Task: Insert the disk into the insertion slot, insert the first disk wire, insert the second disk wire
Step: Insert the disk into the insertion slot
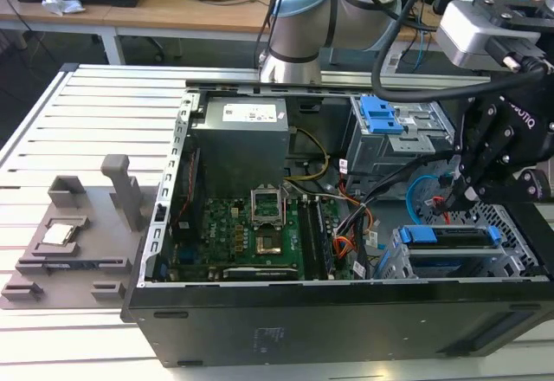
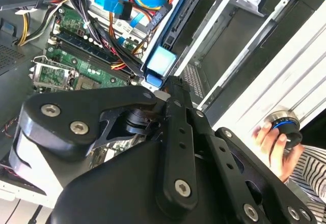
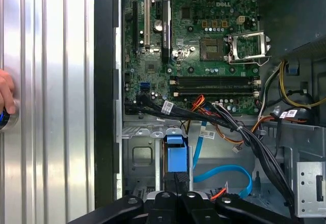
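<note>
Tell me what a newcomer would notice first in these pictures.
The open computer case with its green motherboard sits in the middle of the exterior view. At that view's right the black gripper hangs above the blue-framed disk, which lies in the silver slot. In the second wrist view a hand rests on a round knob outside the case.

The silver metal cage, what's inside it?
The disk, framed in blue, lies inside the insertion slot, its top showing. The slot's walls hide the disk's lower part and anything beneath.
</note>
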`<state>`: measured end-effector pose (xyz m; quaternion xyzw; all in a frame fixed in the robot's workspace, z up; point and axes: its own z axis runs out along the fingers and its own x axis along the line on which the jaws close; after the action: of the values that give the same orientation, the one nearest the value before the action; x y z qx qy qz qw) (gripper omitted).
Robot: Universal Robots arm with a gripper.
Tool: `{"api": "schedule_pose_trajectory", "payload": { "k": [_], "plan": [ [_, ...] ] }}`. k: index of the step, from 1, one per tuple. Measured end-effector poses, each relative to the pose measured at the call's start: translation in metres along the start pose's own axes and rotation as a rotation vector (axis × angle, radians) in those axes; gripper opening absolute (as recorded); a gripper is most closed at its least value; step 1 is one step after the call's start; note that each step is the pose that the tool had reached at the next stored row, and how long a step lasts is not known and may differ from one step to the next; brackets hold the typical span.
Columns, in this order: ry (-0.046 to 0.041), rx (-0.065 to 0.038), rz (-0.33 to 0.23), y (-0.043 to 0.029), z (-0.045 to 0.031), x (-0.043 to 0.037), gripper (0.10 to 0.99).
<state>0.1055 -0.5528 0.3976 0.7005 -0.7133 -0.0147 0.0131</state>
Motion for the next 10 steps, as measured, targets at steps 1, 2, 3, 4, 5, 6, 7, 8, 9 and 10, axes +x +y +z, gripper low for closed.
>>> {"api": "schedule_pose_trajectory", "payload": {
  "k": [1, 2, 3, 4, 5, 6, 7, 8, 9, 10],
  "plan": [
    [0.0001, 0.0, 0.0, -0.0021, -0.0001, -0.0003, 0.106],
    [0.0001, 0.0, 0.0, -0.0043, -0.0002, -0.0006, 0.106],
    [-0.0001, 0.0, 0.0, -0.0069, 0.0001, -0.0009, 0.106],
    [0.0, -0.001, 0.0, -0.0085, 0.001, -0.001, 0.106],
    [0.0002, -0.001, 0.0, -0.0092, 0.0022, -0.001, 0.106],
    [0.0002, -0.001, 0.0, -0.0099, 0.0045, -0.001, 0.106],
    [0.0001, -0.002, 0.0, -0.0105, 0.0082, -0.001, 0.106],
    [0.0001, -0.003, 0.0, -0.011, 0.0117, -0.001, 0.106],
    [0.0001, -0.004, 0.0, -0.0116, 0.0161, -0.0009, 0.106],
    [0.0002, -0.004, 0.0, -0.012, 0.0186, -0.001, 0.106]
  ]
}}
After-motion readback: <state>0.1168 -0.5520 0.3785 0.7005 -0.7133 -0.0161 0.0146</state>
